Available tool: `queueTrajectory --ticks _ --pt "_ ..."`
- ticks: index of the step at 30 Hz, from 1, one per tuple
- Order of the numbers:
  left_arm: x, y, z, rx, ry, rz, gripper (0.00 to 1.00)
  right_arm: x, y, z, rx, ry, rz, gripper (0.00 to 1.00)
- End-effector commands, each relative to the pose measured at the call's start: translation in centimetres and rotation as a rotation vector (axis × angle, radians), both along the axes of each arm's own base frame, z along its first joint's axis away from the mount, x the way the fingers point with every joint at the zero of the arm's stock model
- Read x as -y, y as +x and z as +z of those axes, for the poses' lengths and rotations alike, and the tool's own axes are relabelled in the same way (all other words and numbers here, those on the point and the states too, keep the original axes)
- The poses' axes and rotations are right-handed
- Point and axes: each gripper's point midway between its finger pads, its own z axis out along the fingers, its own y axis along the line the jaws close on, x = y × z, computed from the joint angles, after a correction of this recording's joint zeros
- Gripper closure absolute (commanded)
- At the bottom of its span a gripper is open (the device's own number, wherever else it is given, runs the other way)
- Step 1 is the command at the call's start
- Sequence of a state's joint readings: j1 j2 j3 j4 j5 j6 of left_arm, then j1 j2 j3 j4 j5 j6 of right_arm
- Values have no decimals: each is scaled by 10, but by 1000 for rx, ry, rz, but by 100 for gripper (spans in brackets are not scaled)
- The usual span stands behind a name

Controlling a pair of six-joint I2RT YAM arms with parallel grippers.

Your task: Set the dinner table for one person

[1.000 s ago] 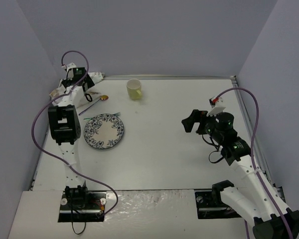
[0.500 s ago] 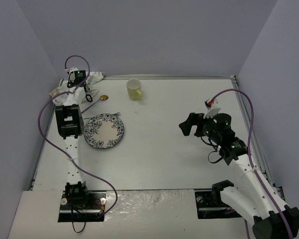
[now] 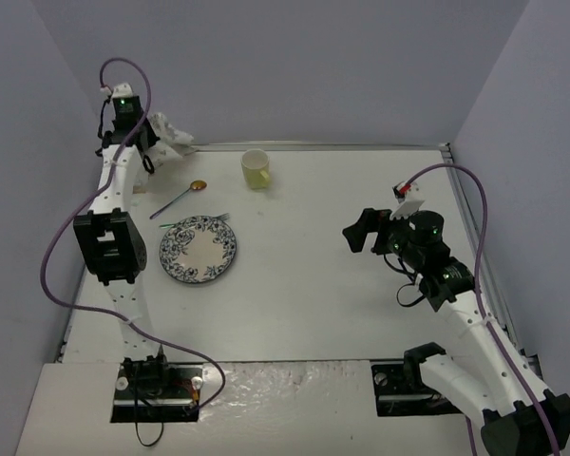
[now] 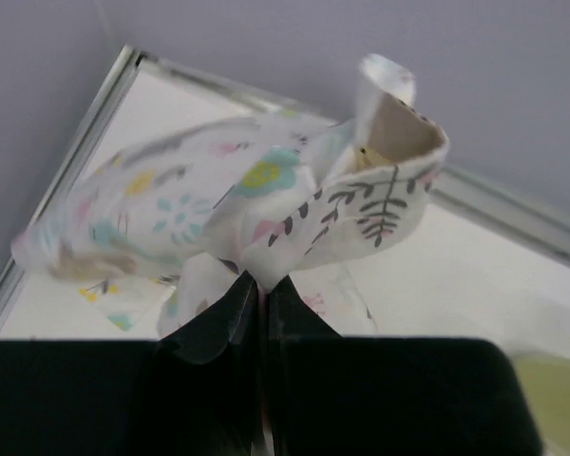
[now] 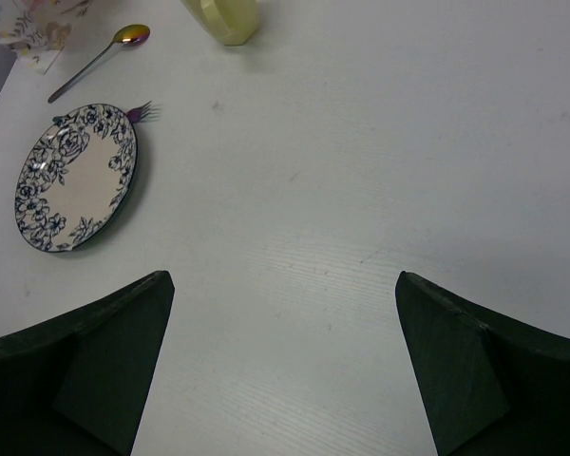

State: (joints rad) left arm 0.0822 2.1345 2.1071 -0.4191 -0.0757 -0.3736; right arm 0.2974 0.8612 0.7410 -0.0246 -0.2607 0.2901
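I'm lifting the crumpled, pastel-printed white cloth mat [image 4: 266, 180] off the flat white dinner table's [image 3: 342, 285] far-left corner for spreading, left gripper [image 4: 261, 285] freshly clamped on it; right gripper [image 5: 283, 285] is waiting wide open.

Both are the same build: the left arm [image 3: 123, 304] and right arm [image 3: 475, 328] are white tubes with chunky black joint housings [image 3: 103, 249]. A loose purple cable [image 3: 44, 269] snakes from each wrist back to the black base [image 3: 152, 380]. Tiny green LEDs [image 3: 122, 98] glow at the end farthest from the base, and the fingers [image 5: 104, 361] are matte black wedges.
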Motion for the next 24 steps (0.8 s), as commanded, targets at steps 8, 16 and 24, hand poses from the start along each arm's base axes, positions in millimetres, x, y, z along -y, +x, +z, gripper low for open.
queueTrajectory --ticks 8,16,24 --pt "255 -225 192 243 -125 -668 100 21 -1 114 263 106 -140 0" --pt "387 -287 103 92 -108 -976 94 50 -27 116 273 84 -256 0" --pt "467 -356 -10 -98 -118 -1175 54 65 -34 55 125 37 -340 0"
